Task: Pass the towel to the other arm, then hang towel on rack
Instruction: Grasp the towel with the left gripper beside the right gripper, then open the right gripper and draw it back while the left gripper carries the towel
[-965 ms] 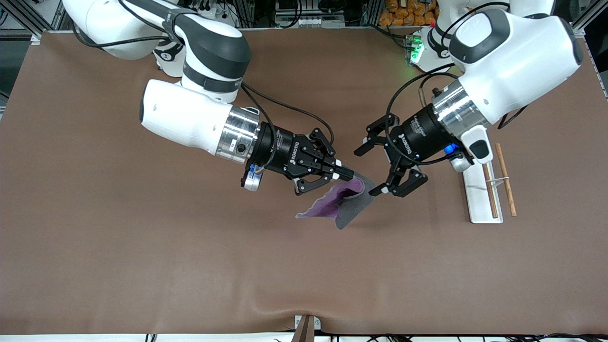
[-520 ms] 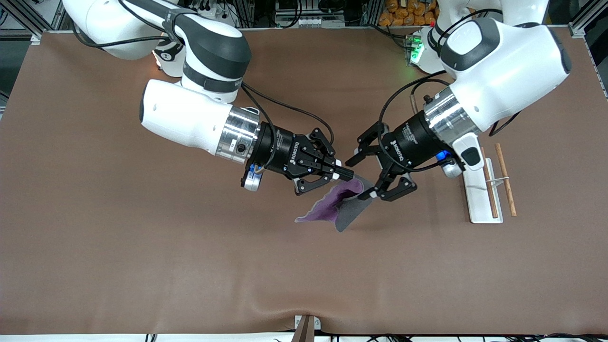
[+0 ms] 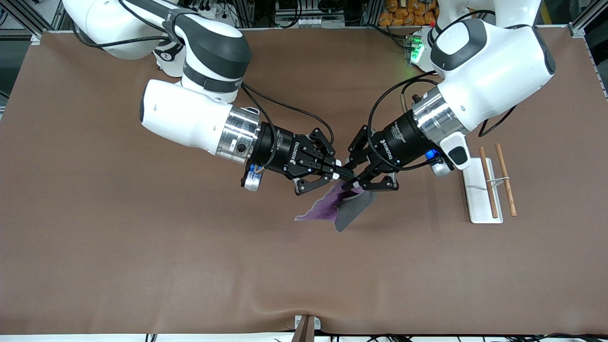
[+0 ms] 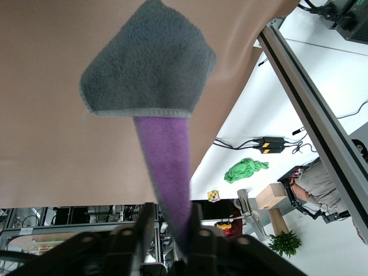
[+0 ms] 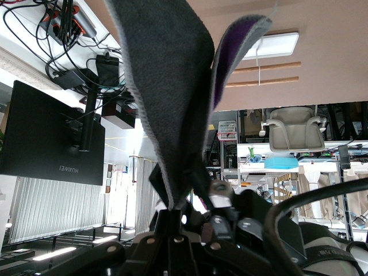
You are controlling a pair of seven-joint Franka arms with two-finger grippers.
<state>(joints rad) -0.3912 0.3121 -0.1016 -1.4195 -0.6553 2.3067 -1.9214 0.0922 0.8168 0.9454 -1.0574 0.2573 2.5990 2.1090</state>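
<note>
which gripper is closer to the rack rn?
Left. The left gripper is over the towel, on the side toward the rack; the right gripper grips the towel too, farther toward the right arm's end.

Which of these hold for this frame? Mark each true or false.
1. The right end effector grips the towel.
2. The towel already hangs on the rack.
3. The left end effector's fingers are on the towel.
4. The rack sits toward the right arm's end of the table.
1. True: the right end effector is shut on the towel.
2. False: the towel hangs between the two end effectors over the table; the rack is bare.
3. True: the left end effector pinches the purple strip.
4. False: it sits toward the left arm's end.
</note>
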